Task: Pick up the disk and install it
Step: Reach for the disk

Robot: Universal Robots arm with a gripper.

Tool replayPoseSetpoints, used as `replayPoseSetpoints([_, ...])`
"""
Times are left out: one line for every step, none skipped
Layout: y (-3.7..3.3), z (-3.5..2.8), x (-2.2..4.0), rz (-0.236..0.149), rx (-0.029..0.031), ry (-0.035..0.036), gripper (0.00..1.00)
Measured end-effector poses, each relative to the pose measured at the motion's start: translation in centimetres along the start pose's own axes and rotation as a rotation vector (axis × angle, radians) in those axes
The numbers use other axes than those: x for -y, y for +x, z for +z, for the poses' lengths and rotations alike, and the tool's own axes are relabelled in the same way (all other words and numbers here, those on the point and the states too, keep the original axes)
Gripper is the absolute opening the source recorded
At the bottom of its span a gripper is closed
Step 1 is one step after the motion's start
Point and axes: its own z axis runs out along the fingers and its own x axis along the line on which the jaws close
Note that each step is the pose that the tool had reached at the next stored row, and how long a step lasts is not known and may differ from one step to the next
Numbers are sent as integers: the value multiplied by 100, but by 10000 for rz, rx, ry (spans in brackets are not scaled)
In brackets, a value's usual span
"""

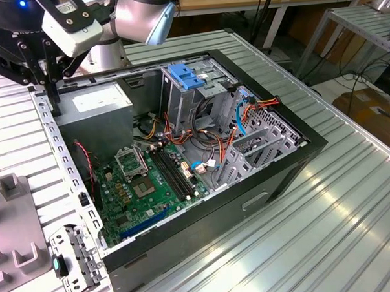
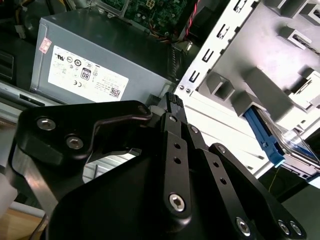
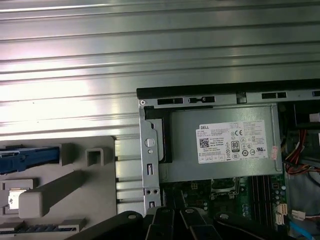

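Note:
The disk [image 2: 296, 149] lies in a grey moulded fixture [image 2: 272, 70] beside the open computer case; a silver face and one blue side rail of it show in the second wrist view. In the first wrist view its blue rail [image 3: 25, 159] shows in the same fixture [image 3: 65, 192]. My gripper [image 1: 49, 88] hangs over the case's far corner at the exterior view's left, by the grey power supply [image 1: 93, 102]. It is apart from the disk and holds nothing. Its black links [image 2: 172, 107] cross the second wrist view.
The case [image 1: 280, 174] lies open on a ribbed metal table [image 1: 354, 229]. Inside are a green motherboard [image 1: 151, 180], loose cables and a metal drive cage with a light-blue latch [image 1: 189, 78]. A perforated metal rim [image 1: 63, 164] runs between the case and the fixture [image 1: 14, 218].

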Motion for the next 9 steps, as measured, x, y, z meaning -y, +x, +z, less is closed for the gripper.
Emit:
replayPoseSetpoints([12, 0, 1, 0, 0, 0, 11])
replayPoseSetpoints([21, -1, 2, 0, 0, 1, 11])
replayPoseSetpoints([32, -1, 2, 1, 0, 0, 11])
replayPoseSetpoints([41, -1, 3, 1, 0, 0, 11])
replayPoseSetpoints([50, -1, 4, 1, 0, 0, 11])
replayPoseSetpoints([59, -2, 4, 1, 0, 0, 11])
replayPoseSetpoints([69, -2, 5, 1, 0, 0, 11])
replayPoseSetpoints([80, -2, 6, 1, 0, 0, 11])
replayPoseSetpoints([91, -3, 7, 1, 0, 0, 11])
